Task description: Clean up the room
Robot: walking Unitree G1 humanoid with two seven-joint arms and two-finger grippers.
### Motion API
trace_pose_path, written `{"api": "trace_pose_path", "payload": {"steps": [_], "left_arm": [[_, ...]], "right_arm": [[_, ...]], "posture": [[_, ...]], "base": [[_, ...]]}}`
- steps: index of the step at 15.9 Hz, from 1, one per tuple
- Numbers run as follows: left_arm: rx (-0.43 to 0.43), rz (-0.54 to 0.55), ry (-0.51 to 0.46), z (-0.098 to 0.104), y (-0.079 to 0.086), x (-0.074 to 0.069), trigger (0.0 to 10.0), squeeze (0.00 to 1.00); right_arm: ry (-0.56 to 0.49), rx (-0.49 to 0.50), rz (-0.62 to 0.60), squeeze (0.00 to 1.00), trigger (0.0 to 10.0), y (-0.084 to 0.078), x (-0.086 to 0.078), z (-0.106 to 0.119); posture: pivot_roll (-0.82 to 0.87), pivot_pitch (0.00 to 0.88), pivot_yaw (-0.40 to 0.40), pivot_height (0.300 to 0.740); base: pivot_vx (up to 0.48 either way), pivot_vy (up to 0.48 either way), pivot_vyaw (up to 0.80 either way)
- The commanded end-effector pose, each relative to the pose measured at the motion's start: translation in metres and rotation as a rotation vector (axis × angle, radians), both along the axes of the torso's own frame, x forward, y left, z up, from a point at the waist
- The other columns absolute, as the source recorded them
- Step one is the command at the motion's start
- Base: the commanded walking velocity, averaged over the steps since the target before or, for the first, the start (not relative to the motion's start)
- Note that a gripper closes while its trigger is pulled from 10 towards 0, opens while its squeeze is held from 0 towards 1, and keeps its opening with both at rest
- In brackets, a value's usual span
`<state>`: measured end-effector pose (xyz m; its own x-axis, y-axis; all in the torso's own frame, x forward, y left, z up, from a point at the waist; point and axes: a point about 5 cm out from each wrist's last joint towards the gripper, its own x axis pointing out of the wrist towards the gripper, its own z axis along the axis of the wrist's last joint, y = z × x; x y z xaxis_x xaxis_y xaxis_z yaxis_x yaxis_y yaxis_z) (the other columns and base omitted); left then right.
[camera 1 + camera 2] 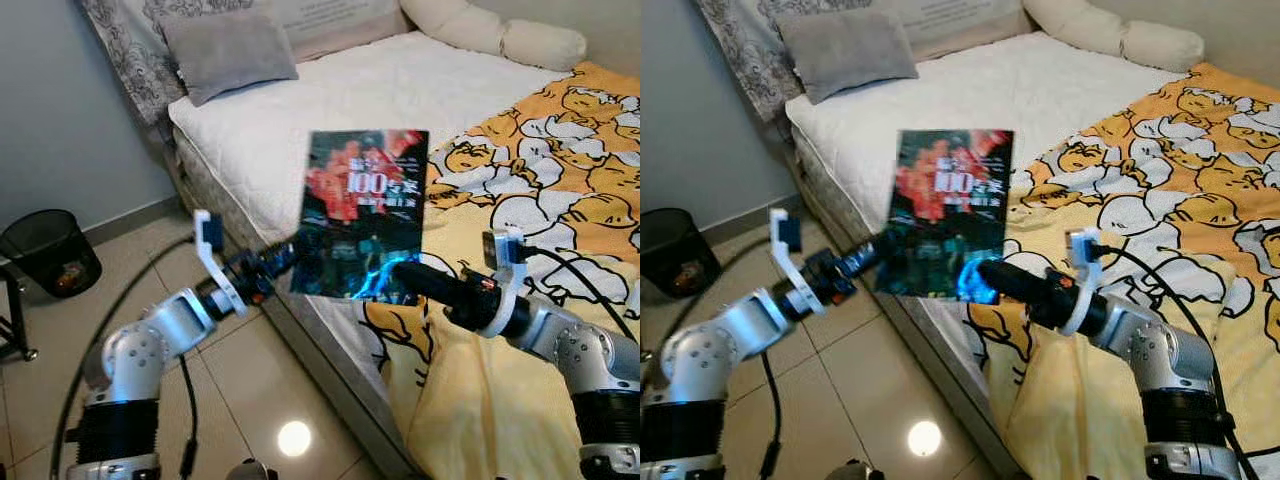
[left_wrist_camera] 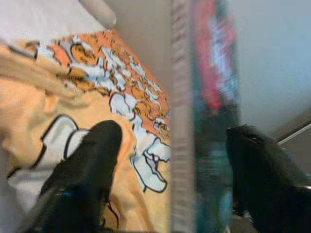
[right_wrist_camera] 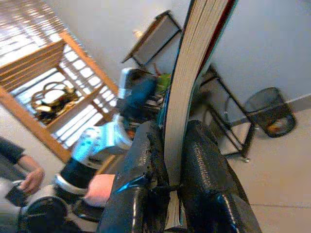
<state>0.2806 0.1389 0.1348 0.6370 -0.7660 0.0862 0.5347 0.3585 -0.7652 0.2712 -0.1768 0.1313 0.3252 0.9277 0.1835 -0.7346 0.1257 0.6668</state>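
The book (image 1: 365,210) stands upright in the air over the bed's (image 1: 300,110) near edge, long axis vertical, cover toward the camera. The right pincer (image 3: 167,179) is clamped tight on its right edge, near the bottom (pages squeezed between both fingers). The left pincer (image 2: 170,165) straddles the book's lower left corner, fingers spread apart.

Dark teal-and-red book (image 1: 362,212) — orange cartoon-patterned blanket (image 1: 560,190), white mattress (image 1: 350,90), grey pillow (image 1: 228,50).

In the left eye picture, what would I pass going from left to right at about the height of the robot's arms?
Wire wastebasket → left gripper → book held upright → right gripper → yellow cartoon blanket on the bed.
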Motion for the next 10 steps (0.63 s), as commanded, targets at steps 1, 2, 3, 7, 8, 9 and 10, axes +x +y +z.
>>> {"api": "trace_pose_path", "payload": {"steps": [1, 2, 3, 7, 8, 9, 10], "left_arm": [[0.011, 0.001, 0.016, -0.001, -0.002, 0.001, 0.0, 0.00], [0.003, -0.002, 0.014, 0.000, -0.003, 0.000, 0.0, 0.00], [0.002, -0.011, -0.028, 0.003, -0.005, -0.002, 0.0, 0.00], [-0.025, -0.062, -0.039, 0.002, -0.010, -0.012, 0.0, 0.00], [-0.048, -0.072, -0.026, 0.002, -0.011, -0.013, 0.0, 0.00], [-0.048, -0.073, -0.033, 0.002, -0.012, -0.014, 0.0, 0.00], [-0.050, -0.074, -0.041, 0.003, -0.013, -0.014, 0.0, 0.00]], "right_arm": [[-0.051, 0.043, 0.032, 0.00, 0.0, 0.004, -0.001, 0.012], [-0.052, 0.043, 0.035, 0.00, 0.0, 0.004, -0.002, 0.012], [-0.054, 0.042, 0.033, 0.00, 0.0, 0.004, -0.003, 0.013], [-0.042, 0.026, 0.035, 0.00, 0.0, 0.005, -0.008, 0.011], [-0.039, 0.025, 0.035, 0.00, 0.0, 0.005, -0.008, 0.010], [-0.037, 0.024, 0.036, 0.00, 0.0, 0.005, -0.009, 0.010], [-0.037, 0.022, 0.039, 0.00, 0.0, 0.005, -0.009, 0.010]], "posture": [[0.02, 0.000, 0.085, 0.740], [0.02, 0.000, 0.088, 0.740], [0.02, 0.000, 0.089, 0.740], [0.02, 0.000, 0.090, 0.740], [0.02, 0.000, 0.089, 0.740], [0.02, 0.000, 0.088, 0.740], [0.02, 0.000, 0.089, 0.740]], "base": [[0.000, 0.000, 0.00], [0.000, 0.000, 0.00], [0.000, 0.000, 0.00], [0.000, 0.000, 0.00], [0.000, 0.000, 0.00], [0.000, 0.000, 0.00], [0.000, 0.000, 0.00]]}}
